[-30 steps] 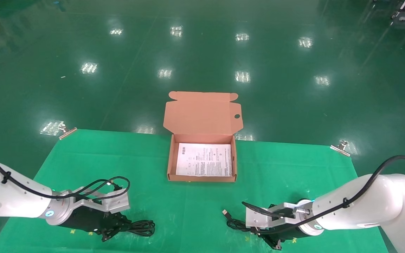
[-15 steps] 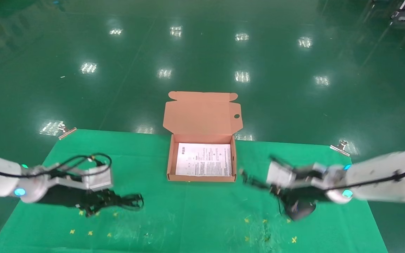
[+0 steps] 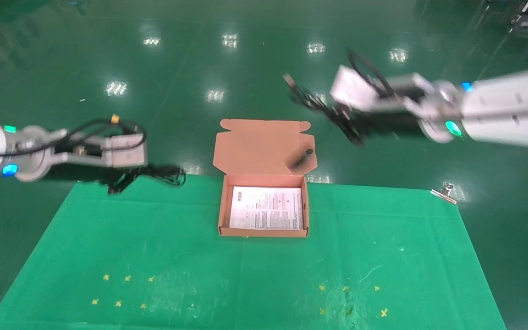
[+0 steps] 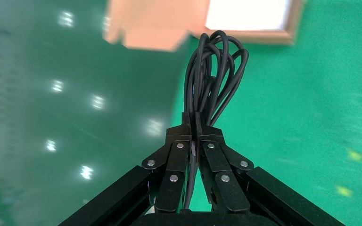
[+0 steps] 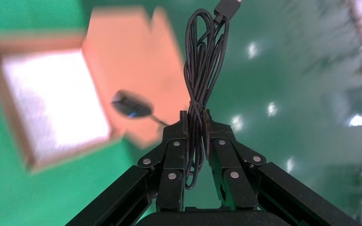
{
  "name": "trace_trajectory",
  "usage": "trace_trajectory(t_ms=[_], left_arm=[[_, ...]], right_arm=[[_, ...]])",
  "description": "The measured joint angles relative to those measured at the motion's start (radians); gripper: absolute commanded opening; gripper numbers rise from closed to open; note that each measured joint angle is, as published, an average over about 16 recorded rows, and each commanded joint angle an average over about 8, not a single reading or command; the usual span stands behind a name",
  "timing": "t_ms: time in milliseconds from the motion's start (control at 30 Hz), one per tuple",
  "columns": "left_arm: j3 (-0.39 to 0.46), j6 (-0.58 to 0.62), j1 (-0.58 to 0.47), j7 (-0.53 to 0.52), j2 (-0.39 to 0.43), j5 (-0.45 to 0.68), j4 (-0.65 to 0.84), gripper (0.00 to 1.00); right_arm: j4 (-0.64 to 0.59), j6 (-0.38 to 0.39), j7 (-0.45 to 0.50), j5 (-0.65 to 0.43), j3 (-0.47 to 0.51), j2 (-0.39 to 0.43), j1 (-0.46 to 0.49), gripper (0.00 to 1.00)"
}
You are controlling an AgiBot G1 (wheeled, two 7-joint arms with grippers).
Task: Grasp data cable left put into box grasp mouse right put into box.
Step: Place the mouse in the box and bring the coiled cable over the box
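Observation:
The salmon-pink box [image 3: 264, 233] lies open at the far middle of the green mat, lid flap up, white sheet inside. My left gripper [image 3: 129, 176] is raised left of the box, over the mat's far edge. It is shut on the looped black data cable [image 3: 163, 174], which sticks out past the jaws in the left wrist view [image 4: 214, 70]. My right gripper [image 3: 352, 123] is high to the right of the box lid. It is shut on the mouse's bundled cord [image 5: 202, 70], with the USB plug [image 3: 288, 79] at the end. The black mouse [image 3: 299, 160] dangles before the lid [image 5: 132, 104].
A metal clip [image 3: 443, 191] holds the mat's far right corner. Small yellow cross marks [image 3: 117, 302] lie near the mat's front edge on both sides. Glossy green floor lies beyond the table.
Both grippers have risen from the mat's front. The left one carried the data cable up and back; the right one lifted the cord bundle, and the mouse now hangs free by the lid.

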Motion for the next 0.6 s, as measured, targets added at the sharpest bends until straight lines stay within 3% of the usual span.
trace_trajectory(t_ms=[333,600], left_arm=[[0.0,-0.067,-0.111,-0.003,0.078,0.067,0.05,0.0],[0.004,-0.088,-0.15,0.0,0.099,0.098,0.094,0.0]], right_arm=[[-0.224,0.123,-0.133,0.043,0.008,-0.176,0.147,0.0],[-0.327,0.157,-0.198,0.069,-0.014,-0.231,0.186,0.0]])
